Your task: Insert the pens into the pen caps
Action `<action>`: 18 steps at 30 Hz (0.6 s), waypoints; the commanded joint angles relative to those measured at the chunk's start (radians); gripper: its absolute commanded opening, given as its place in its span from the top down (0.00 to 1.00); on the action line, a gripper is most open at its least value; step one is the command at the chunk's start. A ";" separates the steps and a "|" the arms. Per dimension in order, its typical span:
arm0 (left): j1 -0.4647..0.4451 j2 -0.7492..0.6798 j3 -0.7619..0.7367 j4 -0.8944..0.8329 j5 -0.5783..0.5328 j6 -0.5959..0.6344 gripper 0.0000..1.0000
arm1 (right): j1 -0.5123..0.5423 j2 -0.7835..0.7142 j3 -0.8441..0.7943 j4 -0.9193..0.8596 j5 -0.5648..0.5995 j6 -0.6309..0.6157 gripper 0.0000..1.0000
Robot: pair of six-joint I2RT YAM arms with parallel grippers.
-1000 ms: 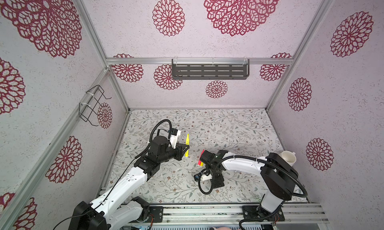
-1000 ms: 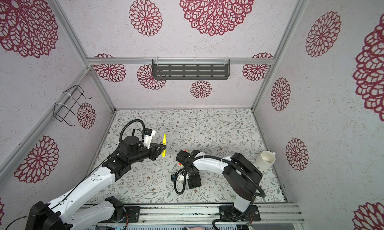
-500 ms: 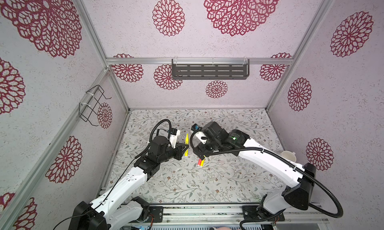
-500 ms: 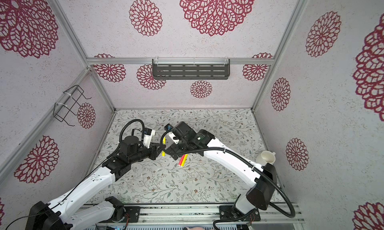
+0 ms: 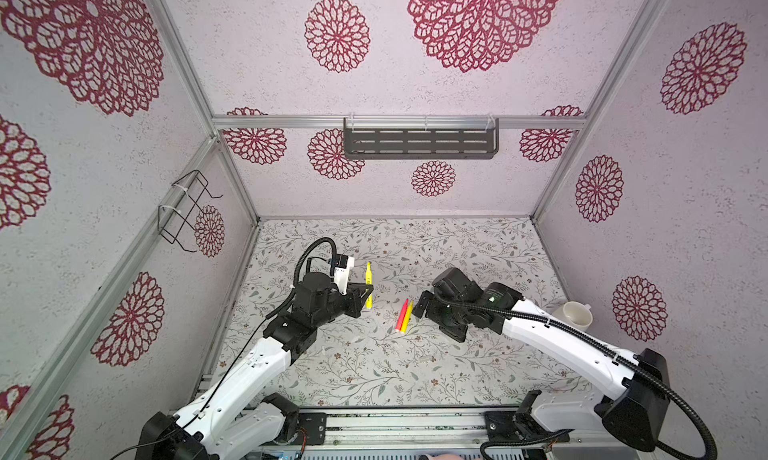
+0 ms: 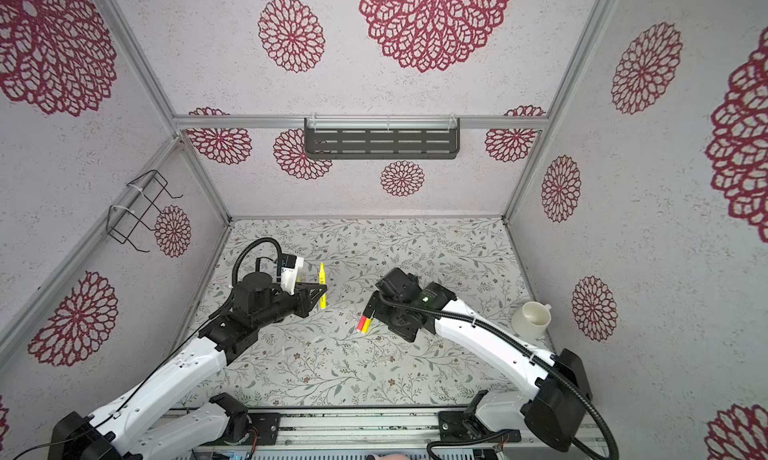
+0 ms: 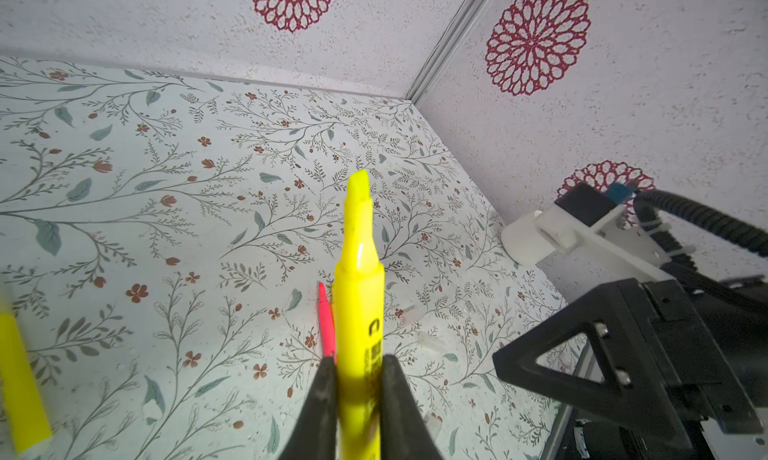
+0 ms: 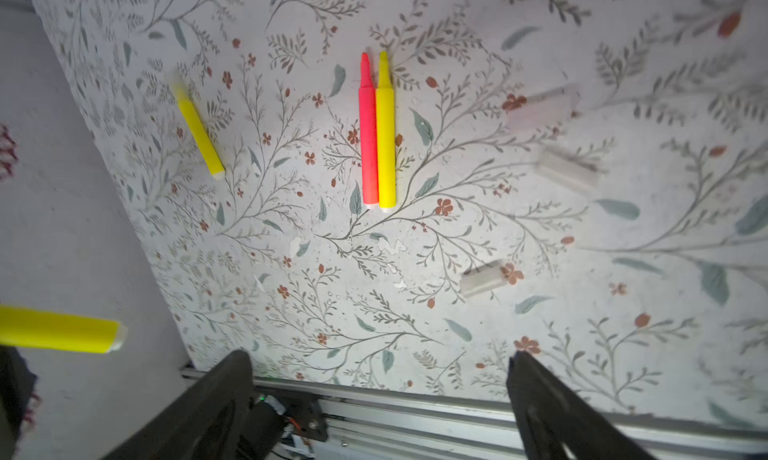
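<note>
- Four pens are showing. The held yellow pen [image 7: 359, 312] is pointing tip-up, and the left fingers [image 7: 318, 404] are closing firmly on its lower barrel.
- The red-pink pen [image 8: 368, 146] and the paired yellow pen [image 8: 386, 146] are lying side by side and touching, near the middle of the tabletop [image 5: 457, 250]. In both top views the held pen is sitting at about 10 o'clock of them.
- The lone yellow pen [image 8: 197, 130] is lying well apart from the pair. Its tip is looking blurred, so I cannot tell whether it is capped.
- The right fingers [image 8: 216, 404] are standing spread wide and holding nothing, hovering just at 3 o'clock of the pair in both top views.
- Three clear caps [image 8: 484, 277] are lying loose on the tabletop, separate from each other and barely standing out against the floral print.
- The pens are looking light, stiff and smooth, and are probably prone to rolling. Gripping mid-barrel would be leaving the tip free.
- The caps are likely feather-light, slippery and easy to squash or flick away. Pinching gently across the closed end would be keeping the mouth open.
- Open room is lying toward 12 o'clock. The white cup [image 5: 575, 316] is sitting at the 3 o'clock edge, well clear, and the front rail is bounding 6 o'clock.
</note>
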 commanded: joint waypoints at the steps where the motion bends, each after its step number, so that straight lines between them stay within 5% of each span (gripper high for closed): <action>1: 0.004 -0.035 -0.020 0.044 -0.026 -0.011 1.00 | 0.006 -0.020 -0.037 -0.023 -0.015 0.315 0.01; 9: 0.000 -0.063 -0.038 0.055 -0.031 -0.002 1.00 | 0.024 0.115 0.004 -0.138 -0.006 0.438 0.01; 16: -0.002 -0.091 -0.061 0.069 -0.034 -0.008 1.00 | 0.068 0.152 -0.078 -0.043 0.020 0.576 0.02; 18: -0.002 -0.090 -0.066 0.077 -0.031 -0.007 1.00 | 0.073 0.168 -0.071 -0.072 0.029 0.572 0.08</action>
